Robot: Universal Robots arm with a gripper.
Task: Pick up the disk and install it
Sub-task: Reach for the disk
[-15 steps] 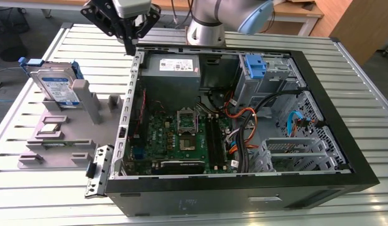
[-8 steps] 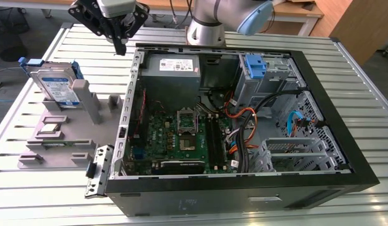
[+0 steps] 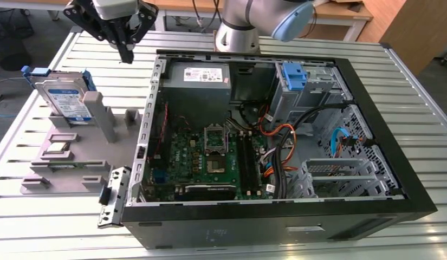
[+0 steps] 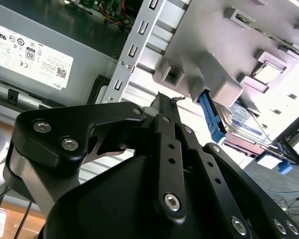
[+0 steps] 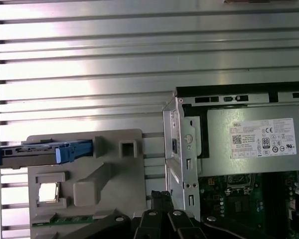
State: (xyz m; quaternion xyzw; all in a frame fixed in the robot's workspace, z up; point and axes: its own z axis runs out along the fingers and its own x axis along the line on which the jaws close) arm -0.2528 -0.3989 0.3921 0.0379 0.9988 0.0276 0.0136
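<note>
The disk (image 3: pixel 64 98), a silver drive with a blue-and-white label in a blue carrier, stands on edge in a grey holder (image 3: pixel 71 157) at the exterior view's left. My gripper (image 3: pixel 127 54) hangs above the table behind the holder, between the disk and the open computer case (image 3: pixel 396 157), with nothing in it. In both wrist views the black fingers (image 4: pixel 165 117) are pressed together. The disk (image 4: pixel 236 117) lies beyond the fingertips in the second wrist view. The first wrist view shows the disk (image 5: pixel 35 154) edge-on, off to the side of the gripper (image 5: pixel 162 195).
A blue bracket (image 3: pixel 294 76) is fixed to the grey drive cage (image 3: pixel 313 92) at the case's far corner. The power supply (image 3: pixel 198 76) and motherboard (image 3: pixel 208 151) lie inside the case. The arm's base (image 3: pixel 234 32) stands behind it on the slatted metal table (image 3: pixel 50 216).
</note>
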